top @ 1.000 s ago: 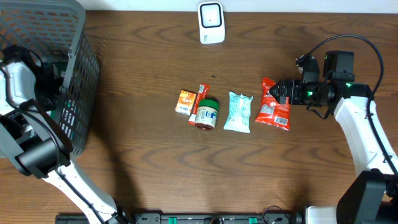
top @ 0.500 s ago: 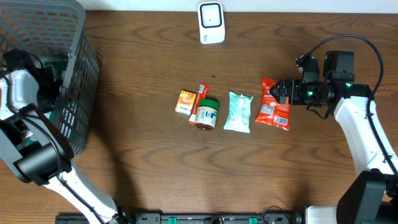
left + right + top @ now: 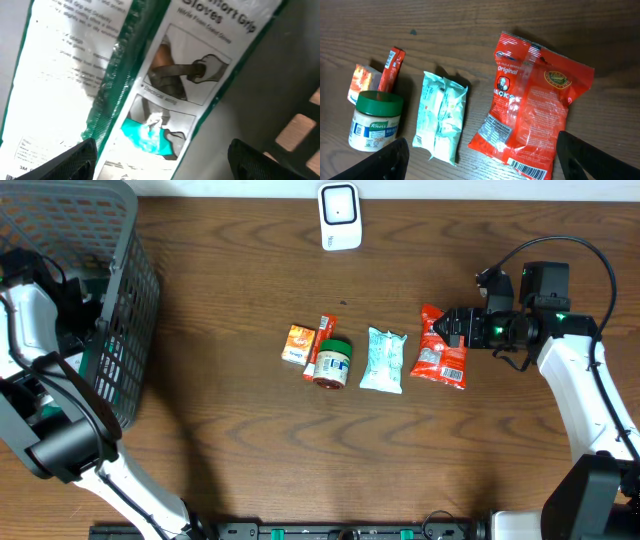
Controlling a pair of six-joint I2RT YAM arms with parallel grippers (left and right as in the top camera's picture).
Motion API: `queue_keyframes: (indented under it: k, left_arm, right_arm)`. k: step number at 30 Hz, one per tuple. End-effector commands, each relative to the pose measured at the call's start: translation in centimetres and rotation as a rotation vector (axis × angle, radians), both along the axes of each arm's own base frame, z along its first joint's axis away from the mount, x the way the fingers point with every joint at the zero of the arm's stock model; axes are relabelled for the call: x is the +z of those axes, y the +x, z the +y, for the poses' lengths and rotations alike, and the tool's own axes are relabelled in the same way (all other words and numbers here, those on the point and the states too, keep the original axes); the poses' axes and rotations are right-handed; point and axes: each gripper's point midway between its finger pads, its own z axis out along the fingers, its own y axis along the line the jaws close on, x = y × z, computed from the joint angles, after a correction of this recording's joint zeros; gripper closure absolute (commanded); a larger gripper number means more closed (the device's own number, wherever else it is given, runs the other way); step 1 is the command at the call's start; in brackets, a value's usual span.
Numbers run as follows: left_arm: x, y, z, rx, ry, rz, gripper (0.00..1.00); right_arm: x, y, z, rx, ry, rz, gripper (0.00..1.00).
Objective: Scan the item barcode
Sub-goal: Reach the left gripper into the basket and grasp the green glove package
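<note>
Quick read on this one. The glove pack in the basket looks like the item up for scanning. The red bag lies flat on the table (image 3: 230, 430), right of centre in the overhead view, at the right end of a little row: orange packet (image 3: 296, 343), red stick (image 3: 323, 338), jar (image 3: 333, 364), mint-green pack (image 3: 383, 361), then the bag just beside that.

The right gripper (image 3: 458, 328) hovers at the bag's upper right edge with its fingers (image 3: 392, 160) spread wide and nothing in them. In the right wrist view the barcode (image 3: 529, 172) shows face up at the bag's lower edge. The scanner (image 3: 339, 217) sits at top centre of the overhead view, well apart from the bag.

The left gripper (image 3: 162, 162) is down in the basket (image 3: 120, 290) at upper left, over a glove pack (image 3: 165, 75). Its jaws are wide too, and one finger is clear of the pack, so I'd say it's holding nothing.

How I'd do the pickup:
- Pinch the glove pack near an edge, away from the barcode, so the fingers don't cover the code.
- It's a crinkly pouch and will probably flop, so grab enough of the edge that it hangs flat rather than folding over.
- Lift straight up first, so it doesn't catch on the basket.
- At the scanner, turn the barcode toward the window and keep it smooth.
</note>
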Motion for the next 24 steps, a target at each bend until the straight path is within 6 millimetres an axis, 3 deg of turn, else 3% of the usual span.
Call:
queue_keyframes:
  k: [1, 6, 7, 9, 12, 14, 16, 19, 22, 24]
  left_arm:
    - [0.9, 0.7, -0.8, -0.017, 0.019, -0.019, 0.16]
    - [-1.8, -0.2, -0.5, -0.025, 0.106, 0.04, 0.15]
    - [-2.5, -0.4, -0.6, -0.027, 0.106, 0.039, 0.09]
    - [-4.0, -0.8, -0.8, -0.026, 0.109, 0.043, 0.09]
    - [-6.1, -2.0, 0.3, 0.003, 0.18, 0.072, 0.09]
    - [-6.7, -2.2, 0.3, 0.006, 0.187, 0.07, 0.22]
    - [-7.2, -2.5, 0.1, 0.008, 0.184, 0.074, 0.54]
    - [-7.2, -2.5, 0.0, 0.028, 0.174, 0.069, 0.88]
    - [-6.5, -1.9, 0.3, 0.063, 0.178, 0.047, 0.94]
    - [-4.3, -1.0, 0.8, 0.068, 0.198, 0.008, 0.93]
  right_arm:
    - [-0.6, -0.2, 0.2, 0.009, -0.002, 0.015, 0.1]
    - [-0.5, -0.2, 0.2, 0.009, -0.002, 0.013, 0.1]
    - [-0.5, -0.2, 0.2, 0.009, -0.002, 0.013, 0.11]
    - [-0.5, -0.2, 0.2, 0.009, -0.002, 0.013, 0.1]
    - [-0.6, -0.2, 0.2, 0.009, -0.002, 0.014, 0.1]
    - [-0.6, -0.2, 0.2, 0.009, -0.002, 0.014, 0.1]
    - [-0.6, -0.2, 0.2, 0.009, -0.002, 0.014, 0.1]
    - [-0.6, -0.2, 0.2, 0.009, -0.002, 0.014, 0.1]
    - [-0.6, -0.2, 0.2, 0.009, -0.002, 0.014, 0.1]
    - [-0.6, -0.2, 0.2, 0.009, -0.002, 0.014, 0.1]
